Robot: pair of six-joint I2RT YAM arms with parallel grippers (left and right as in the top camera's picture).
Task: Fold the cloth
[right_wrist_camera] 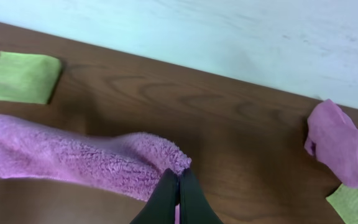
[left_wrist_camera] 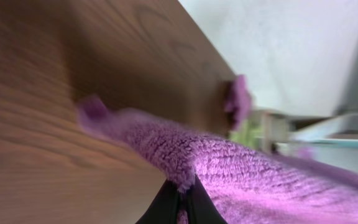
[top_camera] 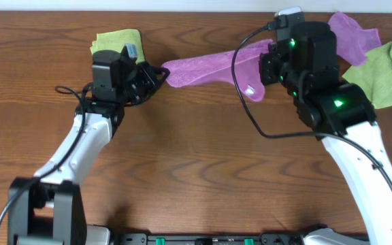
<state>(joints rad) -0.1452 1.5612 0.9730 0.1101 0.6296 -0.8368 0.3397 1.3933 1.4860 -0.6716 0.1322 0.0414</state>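
Folding appears to be at an early stage: the purple cloth (top_camera: 206,67) is drawn out as a narrow band over the far part of the desk (top_camera: 203,163), with the left gripper (left_wrist_camera: 182,198) pinching one end and the right gripper (right_wrist_camera: 179,193) pinching the other, and no fold is laid yet.

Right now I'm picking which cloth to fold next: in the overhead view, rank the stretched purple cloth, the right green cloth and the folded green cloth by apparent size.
1-2, too close to rank: stretched purple cloth and right green cloth, both partly hidden by the right arm.
3. folded green cloth.
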